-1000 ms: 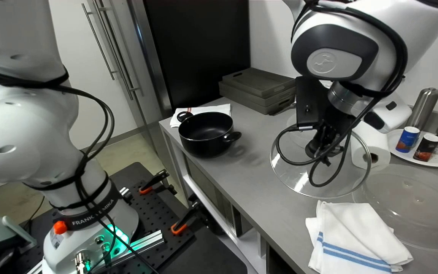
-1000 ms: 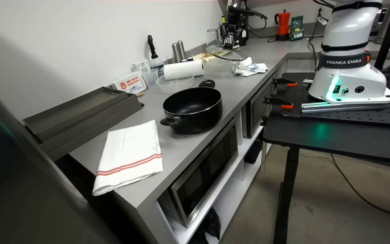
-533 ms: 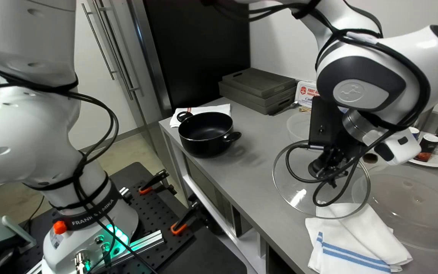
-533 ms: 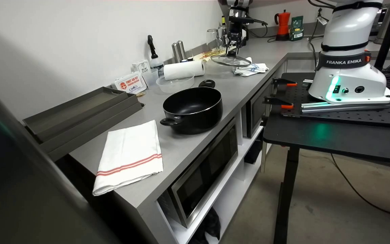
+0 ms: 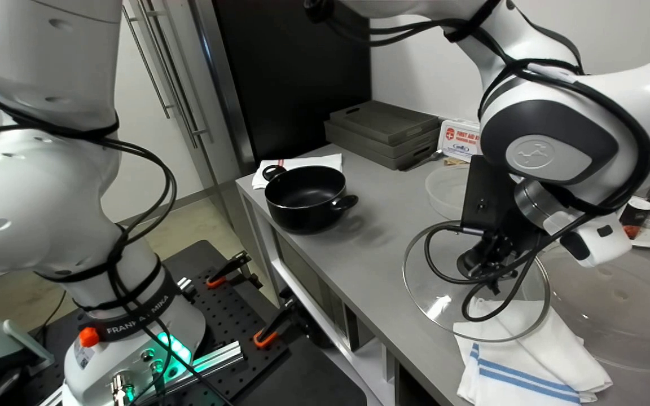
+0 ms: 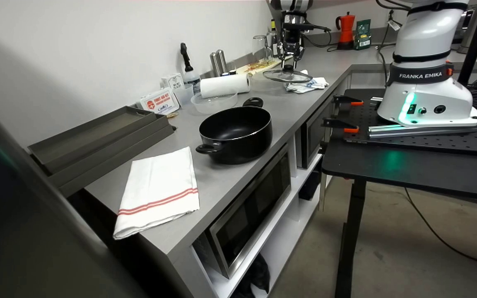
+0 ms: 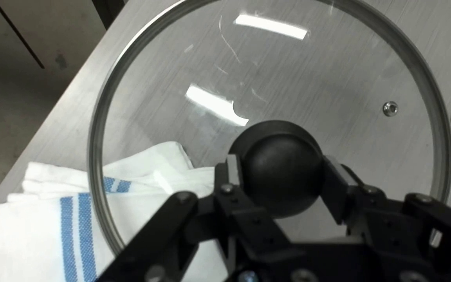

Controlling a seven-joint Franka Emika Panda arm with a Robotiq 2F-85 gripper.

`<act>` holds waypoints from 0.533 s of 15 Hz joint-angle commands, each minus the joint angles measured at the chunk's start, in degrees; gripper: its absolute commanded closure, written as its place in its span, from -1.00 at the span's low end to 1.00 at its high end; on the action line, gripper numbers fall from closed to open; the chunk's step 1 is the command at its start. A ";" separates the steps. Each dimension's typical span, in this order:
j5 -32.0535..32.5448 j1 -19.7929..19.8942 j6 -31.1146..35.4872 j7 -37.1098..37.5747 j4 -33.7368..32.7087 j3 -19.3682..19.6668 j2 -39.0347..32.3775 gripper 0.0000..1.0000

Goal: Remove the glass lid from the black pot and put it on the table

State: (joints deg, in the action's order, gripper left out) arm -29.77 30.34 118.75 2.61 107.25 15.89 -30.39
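Seemingly aloft: glass lid (image 7: 284, 90) | wrist view: knob (image 7: 280, 166) clamped in hand (image 7: 284, 173) | in both exterior views: black pot (image 6: 238, 140)

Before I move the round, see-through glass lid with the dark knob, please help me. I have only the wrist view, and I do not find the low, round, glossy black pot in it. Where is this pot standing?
Observer: In both exterior views, the pot stands on the light grey counter, apart from the lid.
Operator: Thank you. Is something lying next to the pot?
Observer: Yes, in both exterior views a folded white cloth with red stripes lies beside it.
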 commanded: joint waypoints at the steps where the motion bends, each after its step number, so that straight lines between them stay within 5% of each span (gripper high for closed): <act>1: 3.13 -2.42 -1.89 3.20 0.68 0.32 2.25 0.49; 8: 9.56 -6.55 -5.38 11.06 -2.23 0.45 -0.98 0.49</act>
State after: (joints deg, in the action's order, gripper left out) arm -22.51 25.20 116.83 10.06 107.22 15.80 -30.59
